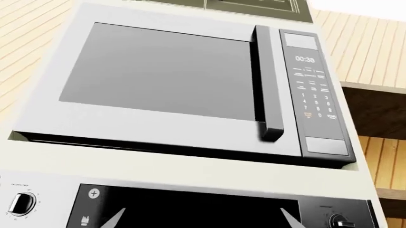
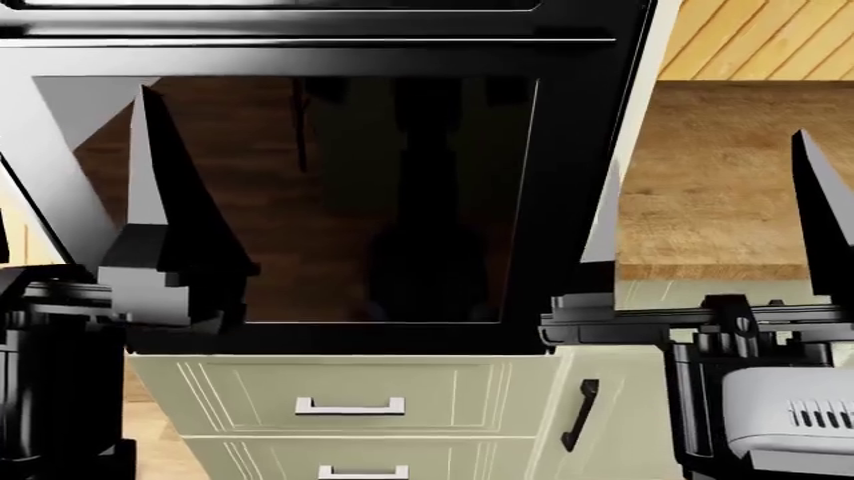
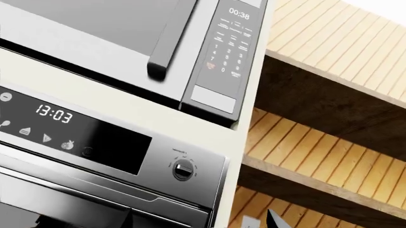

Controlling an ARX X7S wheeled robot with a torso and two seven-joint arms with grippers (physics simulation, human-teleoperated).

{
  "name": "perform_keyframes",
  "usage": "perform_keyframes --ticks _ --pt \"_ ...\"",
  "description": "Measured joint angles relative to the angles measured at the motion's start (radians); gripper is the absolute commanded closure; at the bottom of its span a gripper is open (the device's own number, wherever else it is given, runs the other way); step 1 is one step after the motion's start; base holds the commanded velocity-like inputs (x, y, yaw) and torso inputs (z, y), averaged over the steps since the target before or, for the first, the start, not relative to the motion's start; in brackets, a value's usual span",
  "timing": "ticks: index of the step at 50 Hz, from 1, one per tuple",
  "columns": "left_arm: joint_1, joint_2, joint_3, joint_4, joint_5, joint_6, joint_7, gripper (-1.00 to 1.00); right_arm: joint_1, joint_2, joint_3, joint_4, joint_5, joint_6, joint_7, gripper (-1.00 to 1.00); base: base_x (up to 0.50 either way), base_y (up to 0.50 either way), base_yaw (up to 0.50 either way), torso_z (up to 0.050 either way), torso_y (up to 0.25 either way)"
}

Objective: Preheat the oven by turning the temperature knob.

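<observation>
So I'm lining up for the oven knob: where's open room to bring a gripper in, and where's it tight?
Bare steel panel surrounds the right knob, between the display and the panel's edge. Wooden counter right of the oven shows bare. Tight: microwave close above the panel.

In the head view we are showing two grippers of the same build. Our left gripper [image 2: 87, 200] is wearing long, tapering fingers [image 2: 158, 190], each narrowing to a sharp point, black on one face and pale grey on the other. They are rising from a blocky, stepped black base with a grey face. Our right gripper [image 2: 714, 210] is carrying the same pointed black-and-grey fingers [image 2: 817, 210] on a flat black crossbar crowded with small black brackets. Below that bar we are showing a rounded white housing [image 2: 794, 415] with a row of short dark vent slots, set into a black frame.
</observation>
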Motion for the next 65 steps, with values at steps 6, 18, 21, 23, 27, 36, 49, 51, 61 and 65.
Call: perform_keyframes --ticks 6,18,21,23,27,36,49,51,61,65 --pt "-0.004 -0.002 0.0 0.004 -0.004 -0.006 -0.01 -1.0 0.0 -0.002 0.007 -0.005 0.014 -0.001 -0.001 -1.0 0.5 0.0 0.0 0.0 0.0" --pt "-0.01 -0.011 0.0 0.01 -0.011 -0.013 -0.025 -1.0 -0.001 0.0 0.001 -0.002 0.005 0.002 0.002 -1.0 0.0 0.0 0.0 0.0 0.0" --pt "-0.014 -0.014 -0.002 0.014 -0.016 -0.02 -0.031 -1.0 0.006 -0.001 -0.011 -0.008 -0.02 0.023 -0.006 -1.0 0.0 0.0 0.0 0.0 0.0" --pt "-0.016 -0.016 -0.002 0.018 -0.02 -0.026 -0.036 -1.0 0.011 -0.005 -0.018 -0.013 -0.042 0.039 -0.017 -1.0 0.0 0.0 0.0 0.0 0.0" --pt "-0.02 -0.021 -0.003 0.024 -0.03 -0.039 -0.044 -1.0 0.021 -0.02 -0.029 -0.019 -0.088 0.064 -0.046 -1.0 0.0 0.0 0.0 0.0 0.0" --pt "-0.028 -0.033 -0.005 0.034 -0.052 -0.061 -0.061 -1.0 0.108 -0.057 -0.083 -0.012 -0.282 0.178 -0.178 -1.0 0.0 0.0 0.0 0.0 0.0" --pt "-0.037 -0.048 -0.011 0.038 -0.078 -0.072 -0.082 -1.0 0.347 -0.054 -0.205 0.047 -0.617 0.342 -0.465 -1.0 0.0 0.0 0.0 0.0 0.0" --pt "-0.036 -0.05 -0.009 0.036 -0.078 -0.07 -0.083 -1.0 0.378 -0.045 -0.217 0.062 -0.652 0.352 -0.497 -1.0 0.0 0.0 0.0 0.0 0.0" --pt "-0.034 -0.057 0.0 0.034 -0.077 -0.066 -0.091 -1.0 0.476 0.028 -0.275 0.152 -0.772 0.351 -0.605 -1.0 0.0 0.0 0.0 0.0 0.0" --pt "-0.032 -0.059 0.006 0.032 -0.074 -0.062 -0.093 -1.0 0.493 0.061 -0.293 0.186 -0.797 0.34 -0.633 -1.0 0.0 0.0 0.0 0.0 0.0"
